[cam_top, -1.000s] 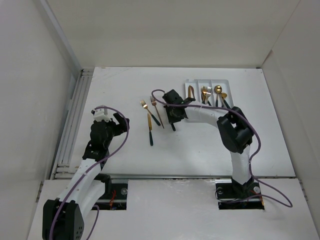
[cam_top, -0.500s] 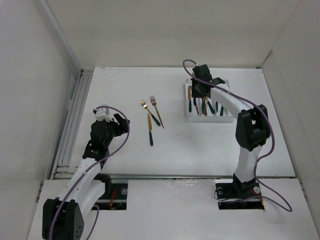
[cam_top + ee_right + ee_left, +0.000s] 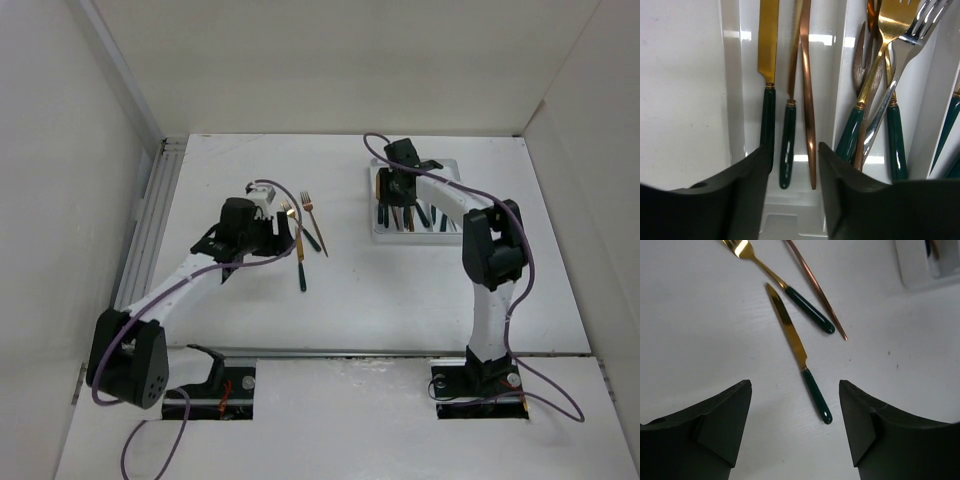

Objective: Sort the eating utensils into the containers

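Note:
A gold knife point(image 3: 792, 340) with a dark green handle lies on the white table, just ahead of my open left gripper point(image 3: 795, 425), which holds nothing. Beyond it lie a gold fork point(image 3: 775, 277) and a slim copper fork point(image 3: 817, 292). From above, my left gripper point(image 3: 278, 230) sits beside these utensils, the knife point(image 3: 300, 255) among them. My right gripper point(image 3: 795, 170) hangs open over the left compartment of the white tray point(image 3: 732, 75), above a gold knife point(image 3: 769, 45), a second knife point(image 3: 787, 145) and a copper knife point(image 3: 806, 100). Forks point(image 3: 885, 30) fill the middle compartment.
The tray point(image 3: 374, 215) stands at the table's back right, with my right gripper point(image 3: 393, 188) above its left side. A metal rail point(image 3: 150, 230) runs along the table's left edge. White walls enclose the table. Purple cables trail off both arms.
My left arm swung from the table's left side to the utensils in the middle. My right gripper went from the table to the tray and opened over the left compartment.

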